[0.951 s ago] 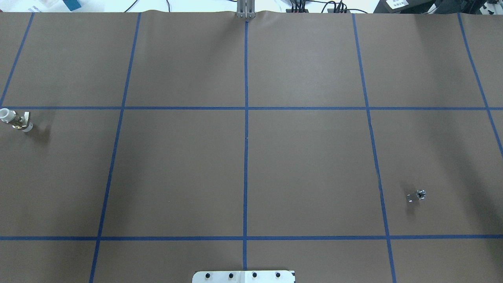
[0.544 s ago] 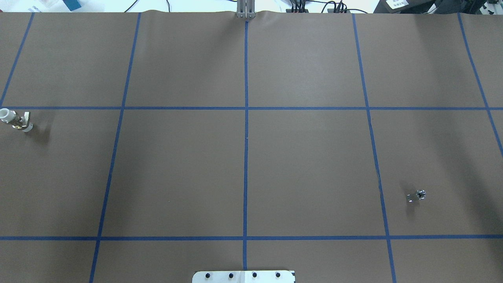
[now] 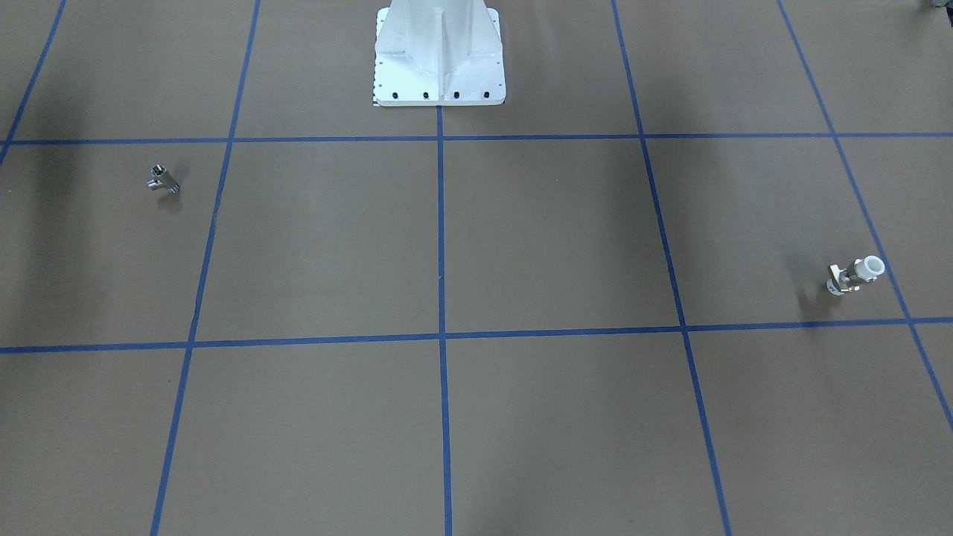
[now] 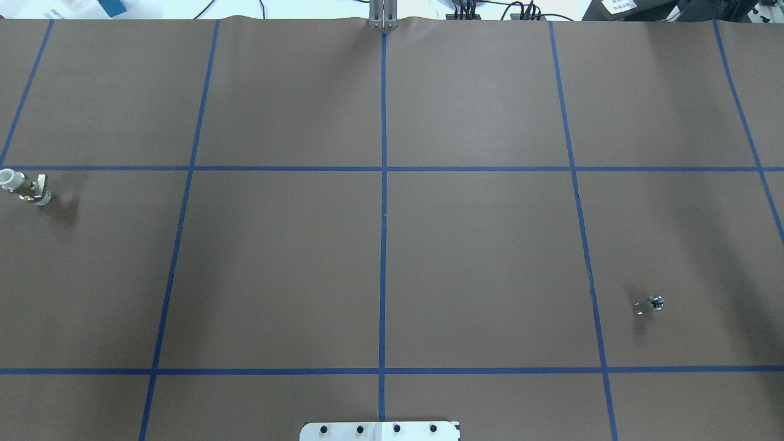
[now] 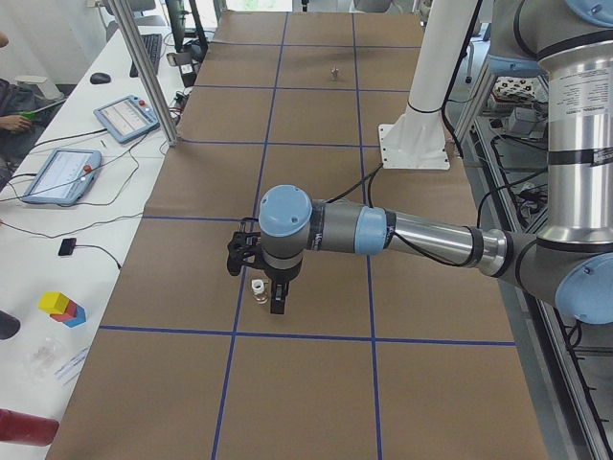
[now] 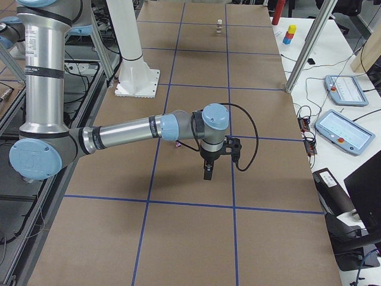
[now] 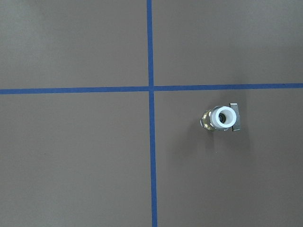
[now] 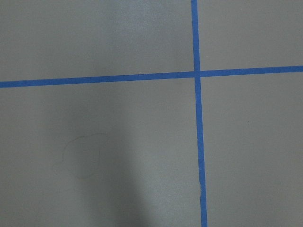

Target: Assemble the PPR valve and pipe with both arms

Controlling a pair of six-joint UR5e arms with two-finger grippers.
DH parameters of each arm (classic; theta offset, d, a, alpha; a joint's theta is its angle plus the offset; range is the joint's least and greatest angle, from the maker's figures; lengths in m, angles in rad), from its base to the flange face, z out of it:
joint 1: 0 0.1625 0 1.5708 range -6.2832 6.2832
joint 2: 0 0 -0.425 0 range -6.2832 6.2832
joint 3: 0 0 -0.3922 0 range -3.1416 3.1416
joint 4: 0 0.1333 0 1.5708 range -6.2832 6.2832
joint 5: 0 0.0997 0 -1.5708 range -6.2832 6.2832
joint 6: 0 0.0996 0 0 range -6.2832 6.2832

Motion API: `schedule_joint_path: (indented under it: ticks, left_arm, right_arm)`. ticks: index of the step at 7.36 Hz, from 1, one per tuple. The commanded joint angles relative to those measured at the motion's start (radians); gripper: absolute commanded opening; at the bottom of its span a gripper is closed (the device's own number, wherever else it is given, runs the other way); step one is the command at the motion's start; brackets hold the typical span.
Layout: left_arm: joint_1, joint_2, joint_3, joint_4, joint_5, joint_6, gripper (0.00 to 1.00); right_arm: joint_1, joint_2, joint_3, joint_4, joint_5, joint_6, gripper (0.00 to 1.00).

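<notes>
White-brass PPR valve [image 4: 24, 188], pipe [image 4: 649, 304] well apart; left hand [image 5: 276, 297], right hand [image 6: 206, 171]: open, empty.

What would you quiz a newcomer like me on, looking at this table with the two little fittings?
1. True or false: the PPR valve and the pipe are already joined.
2. What does the left wrist camera show? A) the valve, white ring facing up B) the pipe C) bare table only
3. Fill in: the ___ arm reaches out over the valve.
Key: 1 false, they sit far apart, near opposite ends of the table. 2 A. 3 left.
</notes>
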Motion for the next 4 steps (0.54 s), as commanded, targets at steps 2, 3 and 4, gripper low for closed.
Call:
schedule_joint_path:
  ticks: [2,3,4]
  left_arm:
    - [-0.001,0.000,-0.007,-0.001,-0.017,-0.002,1.00]
    - [0.000,0.000,-0.007,-0.001,-0.020,-0.002,1.00]
    - [0.000,0.000,-0.015,-0.002,-0.044,-0.026,1.00]
  right_arm:
    - [0.000,0.005,0.002,0.000,-0.003,0.003,1.00]
    - [0.000,0.005,0.000,0.000,-0.001,0.024,1.00]
    - [-0.002,0.006,0.002,0.003,0.001,0.026,1.00]
